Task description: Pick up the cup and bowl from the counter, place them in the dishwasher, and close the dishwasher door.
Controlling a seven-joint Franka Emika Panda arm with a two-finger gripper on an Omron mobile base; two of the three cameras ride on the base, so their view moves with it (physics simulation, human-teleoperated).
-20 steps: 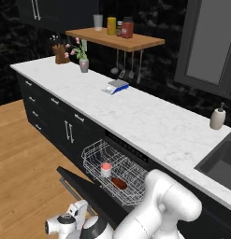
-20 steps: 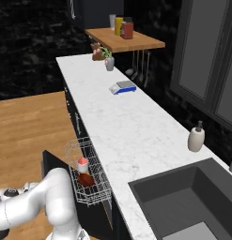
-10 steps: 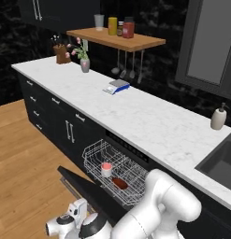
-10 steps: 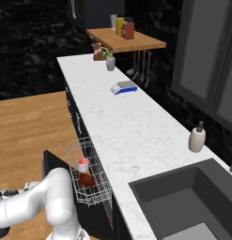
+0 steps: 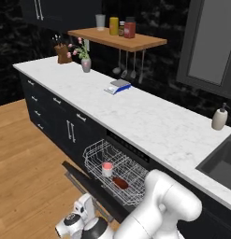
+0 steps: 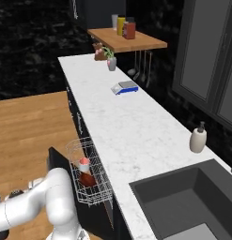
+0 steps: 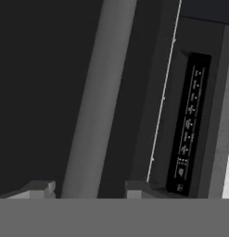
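Below the counter (image 5: 149,121), the gripper (image 7: 90,187) straddles the door handle (image 7: 97,99), jaws part-open.

The desk (image 5: 149,119) is white marble with faint grey veins, over black cabinets (image 5: 51,109). In the white wire rack (image 5: 118,168) sit a grey-white cup (image 5: 107,169) with red top and a dark reddish-brown bowl (image 5: 120,183). The black dishwasher door (image 7: 37,92) carries a grey bar handle (image 7: 95,102).

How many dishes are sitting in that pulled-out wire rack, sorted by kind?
Cups: 1, the cup with a red top.
Bowls: 1, the dark reddish-brown bowl beside it.
Total: 2 dishes in the white wire rack of the dishwasher.
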